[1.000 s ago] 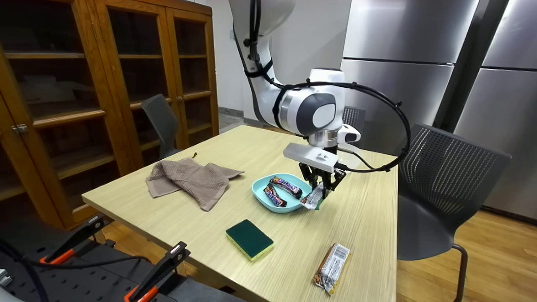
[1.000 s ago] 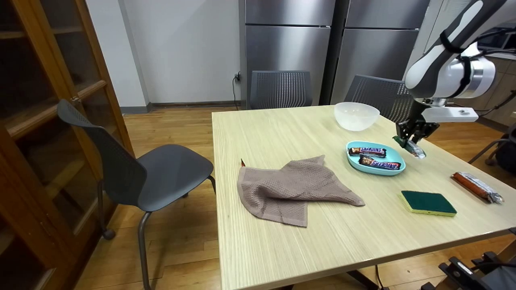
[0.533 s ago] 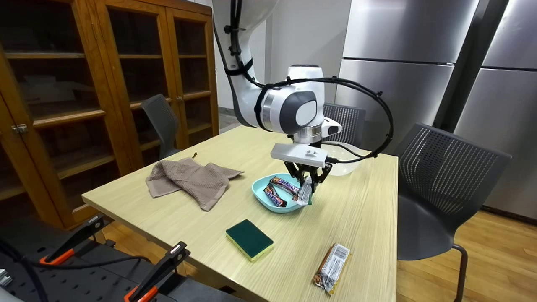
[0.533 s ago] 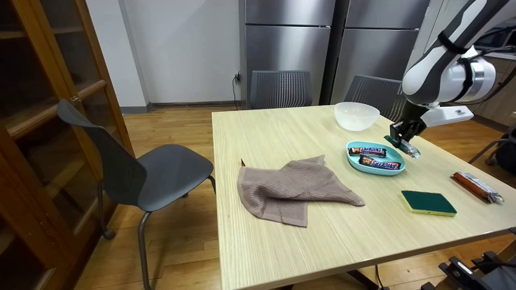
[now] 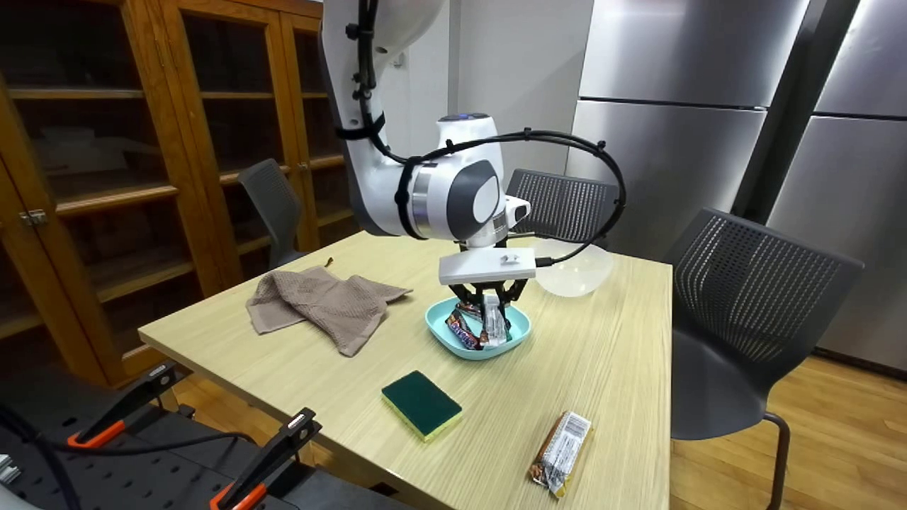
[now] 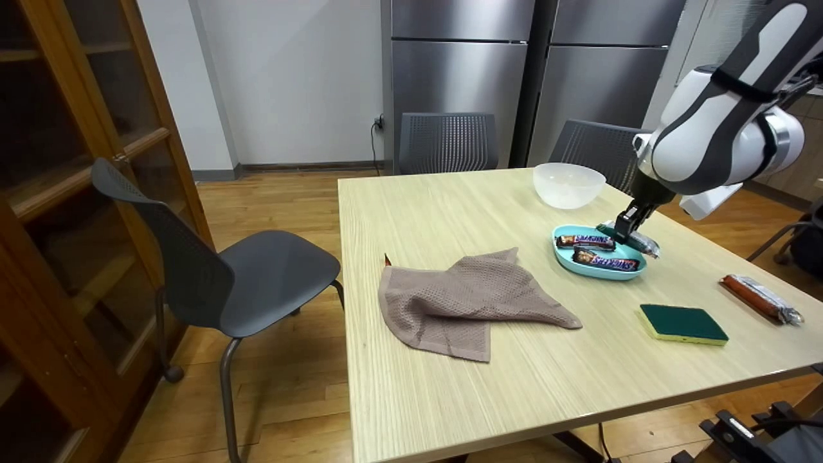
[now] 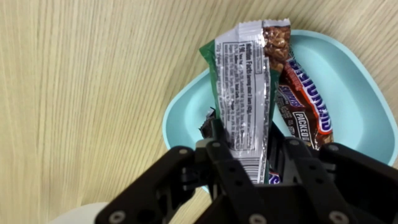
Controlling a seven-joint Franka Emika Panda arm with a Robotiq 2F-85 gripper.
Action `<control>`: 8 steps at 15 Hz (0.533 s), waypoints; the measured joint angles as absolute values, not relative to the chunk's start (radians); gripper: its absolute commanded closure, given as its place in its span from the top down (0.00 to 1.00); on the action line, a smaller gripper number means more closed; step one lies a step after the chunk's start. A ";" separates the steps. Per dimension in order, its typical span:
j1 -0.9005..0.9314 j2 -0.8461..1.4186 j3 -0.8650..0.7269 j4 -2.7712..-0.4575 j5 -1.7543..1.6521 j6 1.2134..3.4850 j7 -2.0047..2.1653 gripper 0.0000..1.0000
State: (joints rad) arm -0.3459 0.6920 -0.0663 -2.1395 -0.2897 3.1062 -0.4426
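My gripper (image 7: 245, 133) is shut on a green-and-silver wrapped bar (image 7: 242, 84), with a finger on each long side. Its printed silver back faces the wrist camera. The bar hangs over the light blue dish (image 7: 351, 93), its far end jutting past the rim in the wrist view. In an exterior view the gripper (image 6: 625, 226) stands at the dish's edge with the bar (image 6: 645, 245) tilted down beyond it. Two Snickers bars (image 6: 585, 242) lie in the dish; the wrist view shows one Snickers (image 7: 306, 102) beside the held bar, the other mostly hidden under bar and gripper.
An orange-brown wrapped bar (image 5: 563, 453) and a green-yellow sponge (image 5: 421, 404) lie on the table nearer that camera. A crumpled brown cloth (image 6: 479, 299) is spread to one side of the dish. A translucent bowl (image 6: 569, 186) stands behind, with chairs (image 6: 449, 143) around the table.
My gripper has carried the green bar sideways from beside the dish to over it. The arm's wrist has turned somewhat. Dish, Snickers bars, sponge and cloth have stayed put.
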 measured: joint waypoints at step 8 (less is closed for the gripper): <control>-0.347 0.693 -0.077 -2.158 -0.506 3.135 -0.616 0.09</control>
State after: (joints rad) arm -0.3466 0.6928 -0.0768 -2.1583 -0.5065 3.1348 -0.6165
